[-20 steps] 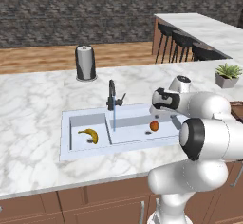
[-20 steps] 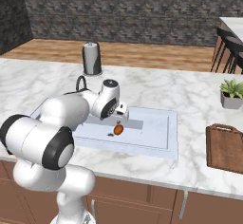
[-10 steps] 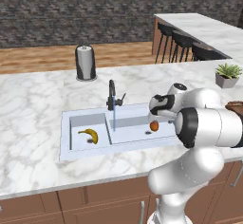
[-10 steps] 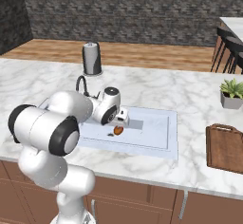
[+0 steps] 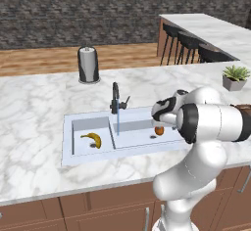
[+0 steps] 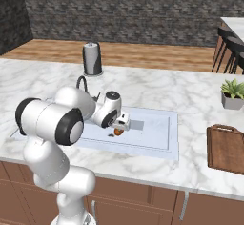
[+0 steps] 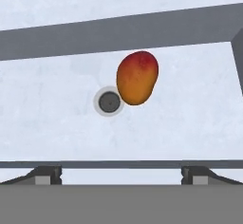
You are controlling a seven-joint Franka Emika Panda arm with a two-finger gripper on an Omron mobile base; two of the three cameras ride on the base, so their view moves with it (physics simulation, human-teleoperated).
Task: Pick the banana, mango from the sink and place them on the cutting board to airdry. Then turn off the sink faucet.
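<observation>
Tool (image 7: pixel 121 174) hangs over the right basin of the sink (image 5: pixel 68 151), jaws spread wide, nothing between them. In the hand view both fingertips (image 7: pixel 47 174) stand well apart at the bottom edge, with the mango (image 7: pixel 137 77) ahead of them, untouched.

Mango (image 5: pixel 159 130) lies on the floor of the right basin, just beside the round drain (image 7: pixel 109 101); orange body, red at one end. From the right base view the mango (image 6: pixel 118 132) sits directly under the tool (image 6: pixel 122 122).

Banana (image 5: pixel 92 139) lies in the left basin, well apart from the mango, with the divider between them.

Faucet (image 5: pixel 116 99) stands at the far rim of the sink, near the divider; a thin blue stream (image 5: pixel 118 123) runs down from it.

Board (image 6: pixel 226 148) rests on the surface (image 5: pixel 29 107) at the right, well clear of the sink (image 6: pixel 157 145). Potted plant (image 6: pixel 233 94) stands beyond it. Dark cylinder (image 5: pixel 88 65) stands on the far left of the surface.
</observation>
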